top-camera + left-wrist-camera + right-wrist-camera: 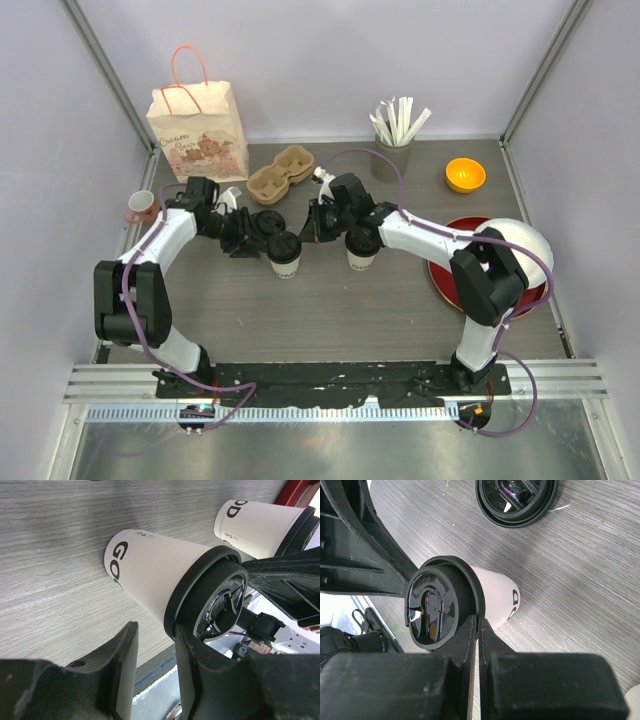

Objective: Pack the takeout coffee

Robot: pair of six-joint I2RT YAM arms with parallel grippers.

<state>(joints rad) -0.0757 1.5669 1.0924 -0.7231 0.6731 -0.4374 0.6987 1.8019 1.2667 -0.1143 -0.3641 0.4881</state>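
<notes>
The takeout coffee cup (285, 255), a cream-white paper cup closed with a black lid (210, 595), is stood upright on the grey wood-grain tabletop (400, 310), near the middle and between the two arms. The left fingers (129, 645) are held apart at its left side. Bare tabletop is seen through the gap between them, and nothing is grasped; one finger is seen in front of the lid's rim, though contact cannot be judged from the left wrist view. The right fingers (478, 630) are pressed together with no gap, and their tips are placed right at the rim of the same lid, as seen in the right wrist view. Black lettering is printed on the cup wall near its base.

A second lidded cup (361, 252) of the same kind is stood just to the right, partly covered by the right arm in the top view. Another black lid (515, 497) is seen farther off in the right wrist view; what is under it cannot be told.

Along the back of the tabletop are set a printed paper bag (198, 130) with orange handles, a cardboard cup carrier (282, 172), a grey holder of white wrapped sticks (393, 150) and an orange bowl (465, 175). A small pinkish mug (140, 207) is placed at the left edge, and a red tray (445, 280) at the right edge.
</notes>
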